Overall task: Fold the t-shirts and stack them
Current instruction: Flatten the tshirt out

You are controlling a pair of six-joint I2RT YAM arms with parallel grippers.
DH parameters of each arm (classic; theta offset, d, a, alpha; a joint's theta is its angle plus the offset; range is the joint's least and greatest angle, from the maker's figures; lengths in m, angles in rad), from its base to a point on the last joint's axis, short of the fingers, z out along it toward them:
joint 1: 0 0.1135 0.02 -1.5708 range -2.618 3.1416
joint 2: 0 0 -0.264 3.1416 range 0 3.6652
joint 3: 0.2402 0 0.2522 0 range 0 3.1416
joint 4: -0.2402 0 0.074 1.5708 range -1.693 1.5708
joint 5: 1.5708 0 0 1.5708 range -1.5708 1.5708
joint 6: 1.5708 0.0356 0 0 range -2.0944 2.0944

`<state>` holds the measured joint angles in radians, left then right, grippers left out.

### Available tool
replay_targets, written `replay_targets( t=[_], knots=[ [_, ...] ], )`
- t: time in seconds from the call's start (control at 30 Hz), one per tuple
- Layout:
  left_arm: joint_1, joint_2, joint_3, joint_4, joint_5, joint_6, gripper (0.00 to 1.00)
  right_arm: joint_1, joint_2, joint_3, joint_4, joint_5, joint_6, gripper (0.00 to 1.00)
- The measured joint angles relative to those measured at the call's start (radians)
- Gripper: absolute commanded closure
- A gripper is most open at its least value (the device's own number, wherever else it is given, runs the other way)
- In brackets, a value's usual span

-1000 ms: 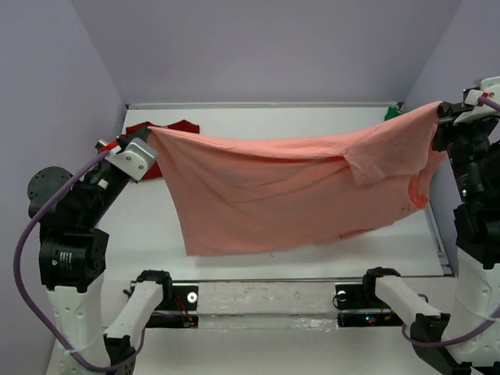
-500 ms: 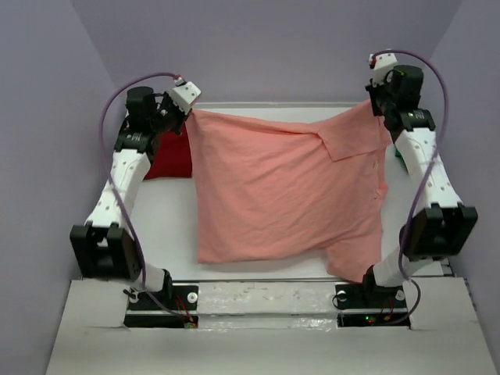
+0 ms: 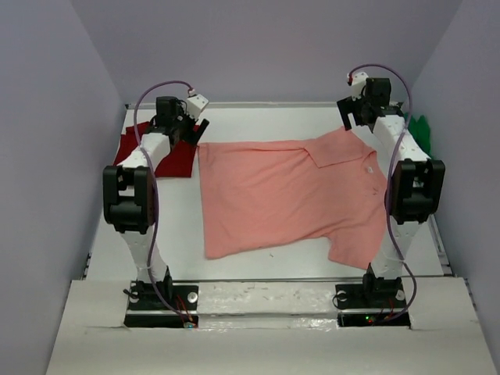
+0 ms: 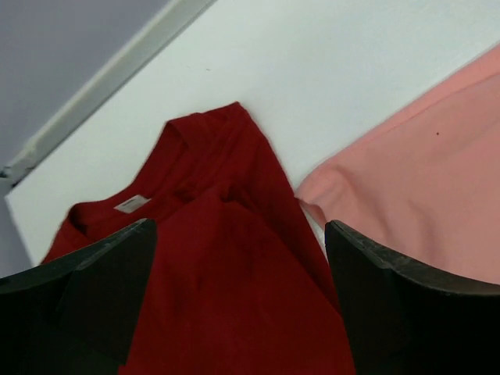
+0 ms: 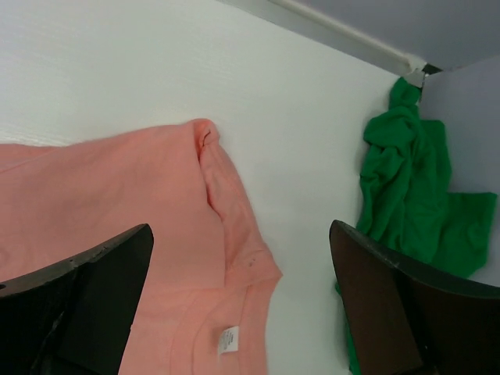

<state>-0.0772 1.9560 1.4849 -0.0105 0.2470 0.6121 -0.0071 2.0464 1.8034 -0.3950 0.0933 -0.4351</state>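
The salmon-pink shirt (image 3: 289,195) lies spread flat in the middle of the table (image 3: 258,117), touching it all over as far as the overhead view shows. Its long axis runs left to right. What looks like the hem is at the left, and a sleeve juts toward the arm bases at the near right. At its far right corner a flap of cloth is folded back on itself, so the spread is not quite clean.

Just beside its far left corner lies the dark red shirt (image 3: 181,158), rumpled, with a small neck label visible. The bright green shirt (image 3: 422,133) is bunched against the wall, well apart from the pink one on the right.

The left gripper (image 3: 197,125) hangs over the pink shirt's far left corner, above the gap between it and the red shirt. The right gripper (image 3: 353,117) hangs over the far right corner. Both have their fingers spread wide with nothing between them, and the pink cloth lies below and toward the bases. Each arm is nearest its own far corner. A fold toward the near edge probably calls for each to regrip there.
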Motion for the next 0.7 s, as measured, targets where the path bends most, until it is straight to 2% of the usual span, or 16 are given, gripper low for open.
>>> replay_targets(
  t=[0.13, 0.27, 0.33, 0.4, 0.5, 0.53, 0.6, 0.7],
  knots=[
    [0.0, -0.226, -0.098, 0.022, -0.027, 0.0, 0.01, 0.0, -0.232, -0.131, -0.042, -0.007, 0.011, 0.0],
    [0.0, -0.62, -0.216, 0.013, 0.022, -0.003, 0.01, 0.0, -0.537, -0.277, -0.089, -0.034, 0.021, 0.0],
    [-0.002, -0.778, -0.264, -0.01, 0.073, 0.001, 0.08, 0.0, -0.706, -0.347, -0.124, -0.056, 0.025, 0.0],
    [-0.003, -0.868, -0.302, -0.045, 0.113, 0.014, 0.12, 0.0, -0.905, -0.425, -0.18, -0.092, 0.031, 0.0],
    [-0.016, -0.937, -0.443, -0.171, 0.161, 0.075, 0.24, 0.0, -1.047, -0.494, -0.244, -0.118, 0.035, 0.0],
    [-0.018, -0.936, -0.456, -0.187, 0.164, 0.079, 0.24, 0.0, -1.098, -0.542, -0.27, -0.125, 0.036, 0.01],
    [-0.028, -0.928, -0.544, -0.28, 0.159, 0.119, 0.38, 0.0, -1.147, -0.625, -0.324, -0.13, 0.035, 0.03],
    [-0.039, -0.933, -0.657, -0.434, 0.131, 0.175, 0.48, 0.0, -1.153, -0.742, -0.418, -0.131, 0.036, 0.04]
  ],
)
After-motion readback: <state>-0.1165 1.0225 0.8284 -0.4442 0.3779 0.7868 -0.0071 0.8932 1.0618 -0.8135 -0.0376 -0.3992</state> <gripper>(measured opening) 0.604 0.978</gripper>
